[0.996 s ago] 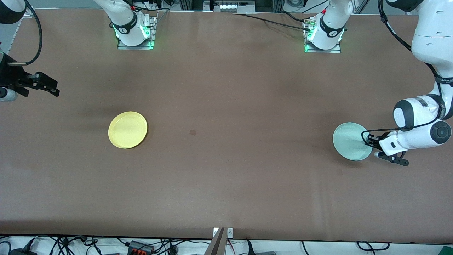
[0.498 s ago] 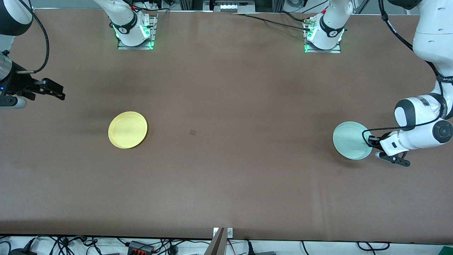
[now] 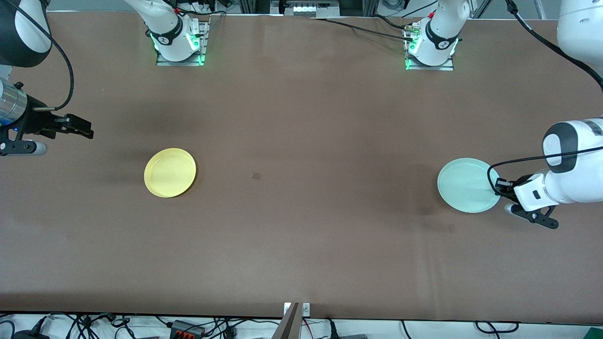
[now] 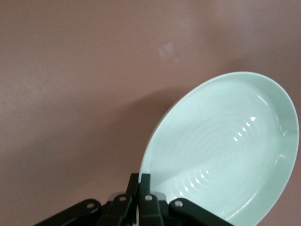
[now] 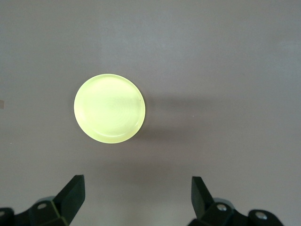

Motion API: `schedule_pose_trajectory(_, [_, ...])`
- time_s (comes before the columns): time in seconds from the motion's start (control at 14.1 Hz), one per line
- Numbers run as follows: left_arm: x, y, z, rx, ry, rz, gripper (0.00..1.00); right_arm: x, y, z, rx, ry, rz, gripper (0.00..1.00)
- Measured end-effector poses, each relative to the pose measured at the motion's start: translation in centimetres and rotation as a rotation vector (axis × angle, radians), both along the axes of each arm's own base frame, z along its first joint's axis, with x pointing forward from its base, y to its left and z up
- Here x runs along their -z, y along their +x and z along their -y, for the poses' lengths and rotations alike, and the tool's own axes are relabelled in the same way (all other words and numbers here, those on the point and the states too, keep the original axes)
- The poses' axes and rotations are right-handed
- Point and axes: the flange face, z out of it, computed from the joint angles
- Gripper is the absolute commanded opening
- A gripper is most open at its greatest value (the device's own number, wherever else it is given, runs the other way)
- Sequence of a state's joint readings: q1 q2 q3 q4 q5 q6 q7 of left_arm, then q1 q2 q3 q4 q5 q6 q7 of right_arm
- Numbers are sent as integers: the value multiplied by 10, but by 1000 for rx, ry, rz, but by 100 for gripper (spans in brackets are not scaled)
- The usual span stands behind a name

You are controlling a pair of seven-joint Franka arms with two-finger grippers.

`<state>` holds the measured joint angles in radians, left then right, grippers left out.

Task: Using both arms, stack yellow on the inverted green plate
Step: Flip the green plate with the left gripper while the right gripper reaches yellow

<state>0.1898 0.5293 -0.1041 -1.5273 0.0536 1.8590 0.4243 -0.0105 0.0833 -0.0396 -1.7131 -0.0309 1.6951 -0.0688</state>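
Brown table (image 3: 301, 117): pale mint green plate (image 3: 466, 184) round, ridged.

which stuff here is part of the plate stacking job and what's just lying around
Part of the job:
- green plate, rim pinched by the shut left gripper
- yellow plate, flat on the table
- right gripper, open, above the table

Lying about:
- small square mark on the table
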Motion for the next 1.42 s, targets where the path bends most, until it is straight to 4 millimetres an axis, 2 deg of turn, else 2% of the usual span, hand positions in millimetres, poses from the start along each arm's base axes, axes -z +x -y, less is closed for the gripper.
schedule_pose_trajectory(0.14, [-29, 6, 40, -12, 71, -32, 1, 11, -2, 0, 1, 2, -47, 100])
schedule_pose_trajectory(0.28, [-41, 6, 89, -17, 124, -52, 1, 34, 2, 0, 2, 3, -94, 100])
schedule_pose_trajectory(0.5, [-40, -3, 162, 0, 261, -45, 1, 71, 11, 1, 3, 3, -157, 100])
schedule_pose_trajectory(0.78, [-40, -31, 271, -22, 459, 30, 1, 104, 18, 1, 3, 3, -204, 100])
schedule_pose_trajectory(0.93, [-33, -55, 328, -50, 571, 82, 1, 115, 20, 2, 3, 3, -217, 100])
schedule_pose_trajectory(1.07, [-17, -80, 377, -73, 671, 147, 1, 123, 21, 2, 4, 3, -227, 100])
schedule_pose_trajectory(1.21, [5, -102, 413, -91, 761, 200, 1, 131, 22, 2, 6, 3, -241, 100])
schedule_pose_trajectory(1.42, [35, -124, 447, -140, 847, 289, 1, 161, 22, 8, 21, 4, -287, 100])
